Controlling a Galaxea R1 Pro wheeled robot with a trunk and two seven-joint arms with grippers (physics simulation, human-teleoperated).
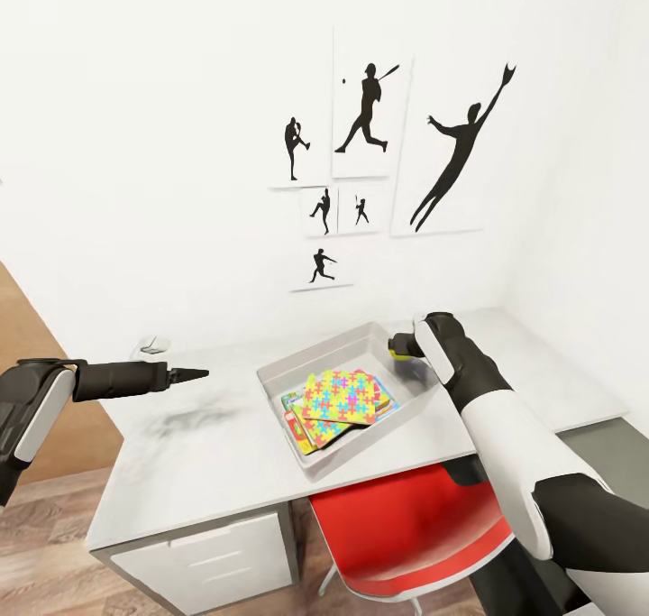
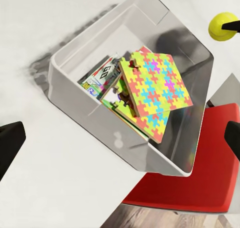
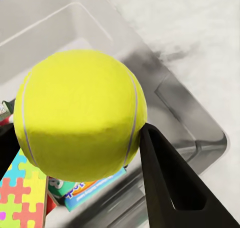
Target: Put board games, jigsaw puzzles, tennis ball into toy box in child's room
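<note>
Tennis ball (image 3: 80,115) is clamped between the fingers of the right claw (image 1: 397,345), held above the toy box (image 1: 297,368) at its 2 o'clock corner. Inside the toy box, a jigsaw puzzle (image 2: 152,90) lies tilted on top of printed game boxes (image 2: 97,80). The toy box rests on the tabletop (image 1: 180,454). The left claw (image 1: 185,374) hovers at 9 o'clock of the box, jaws spread, holding nothing.

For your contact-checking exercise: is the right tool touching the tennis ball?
Touching. The right wrist view shows the tennis ball pressed against a dark finger of the right tool, with no gap, above the toy box.
</note>
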